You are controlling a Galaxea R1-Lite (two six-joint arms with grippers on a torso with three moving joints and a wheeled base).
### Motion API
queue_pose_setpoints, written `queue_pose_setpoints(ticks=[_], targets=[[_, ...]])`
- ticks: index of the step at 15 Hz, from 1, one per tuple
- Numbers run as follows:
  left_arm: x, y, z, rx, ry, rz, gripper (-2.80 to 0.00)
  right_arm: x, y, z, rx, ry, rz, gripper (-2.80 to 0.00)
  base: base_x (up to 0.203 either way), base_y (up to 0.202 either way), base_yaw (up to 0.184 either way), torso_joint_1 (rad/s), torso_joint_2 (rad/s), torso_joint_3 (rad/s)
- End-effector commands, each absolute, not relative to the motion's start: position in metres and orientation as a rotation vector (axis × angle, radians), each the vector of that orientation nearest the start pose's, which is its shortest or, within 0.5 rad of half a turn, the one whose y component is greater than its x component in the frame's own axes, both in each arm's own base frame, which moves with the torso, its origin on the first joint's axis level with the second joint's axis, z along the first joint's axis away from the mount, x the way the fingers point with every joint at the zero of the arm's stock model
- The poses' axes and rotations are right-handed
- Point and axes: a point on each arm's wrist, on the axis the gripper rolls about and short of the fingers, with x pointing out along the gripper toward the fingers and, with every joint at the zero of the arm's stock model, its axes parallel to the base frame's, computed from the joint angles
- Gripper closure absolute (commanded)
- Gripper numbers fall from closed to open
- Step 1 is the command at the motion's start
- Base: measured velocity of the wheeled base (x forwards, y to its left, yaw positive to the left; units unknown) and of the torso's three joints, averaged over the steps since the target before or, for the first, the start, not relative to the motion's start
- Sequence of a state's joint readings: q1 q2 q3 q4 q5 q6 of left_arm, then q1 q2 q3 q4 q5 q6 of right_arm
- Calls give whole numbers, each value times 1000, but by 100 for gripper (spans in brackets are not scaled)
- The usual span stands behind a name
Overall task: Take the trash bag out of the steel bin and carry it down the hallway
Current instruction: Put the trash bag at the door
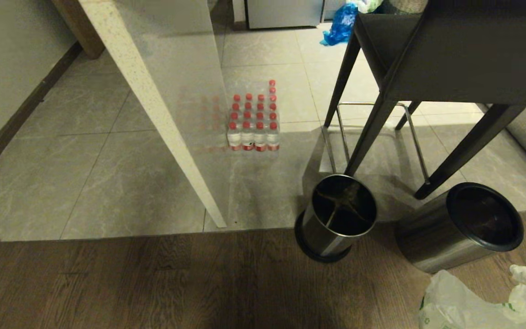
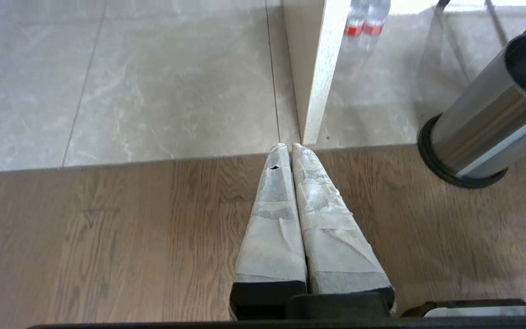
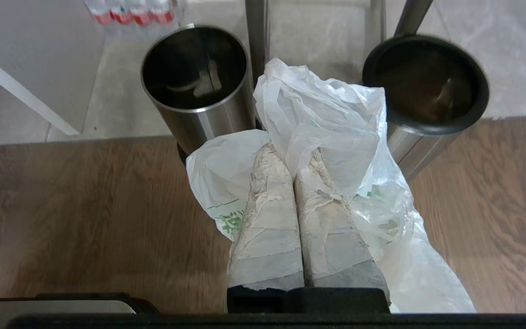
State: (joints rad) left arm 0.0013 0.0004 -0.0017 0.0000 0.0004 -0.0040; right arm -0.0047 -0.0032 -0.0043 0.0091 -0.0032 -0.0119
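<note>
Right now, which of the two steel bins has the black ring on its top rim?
The right-hand steel bin, nearest the trash bag. The left bin has a bare steel rim, with its black ring at the base.

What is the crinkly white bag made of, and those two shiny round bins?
The trash bag looks like thin plastic: translucent white, wrinkled, with green print. The right gripper is shut on it. The steel bin and the second bin look like brushed metal, probably steel, since their sides reflect light in streaks; the black rim may be plastic or rubber.
</note>
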Motion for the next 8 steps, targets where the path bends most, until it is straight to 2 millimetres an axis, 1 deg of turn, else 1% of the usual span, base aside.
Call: queue_pose_setpoints(ticks=[1,8], targets=[[-23,0,76,-5,0,2,0,-23,0,76,-12,5,-8,0,0,0,0,2,2,193],[-23,0,76,-5,0,2,0,-23,0,76,-12,5,-8,0,0,0,0,2,5,204]])
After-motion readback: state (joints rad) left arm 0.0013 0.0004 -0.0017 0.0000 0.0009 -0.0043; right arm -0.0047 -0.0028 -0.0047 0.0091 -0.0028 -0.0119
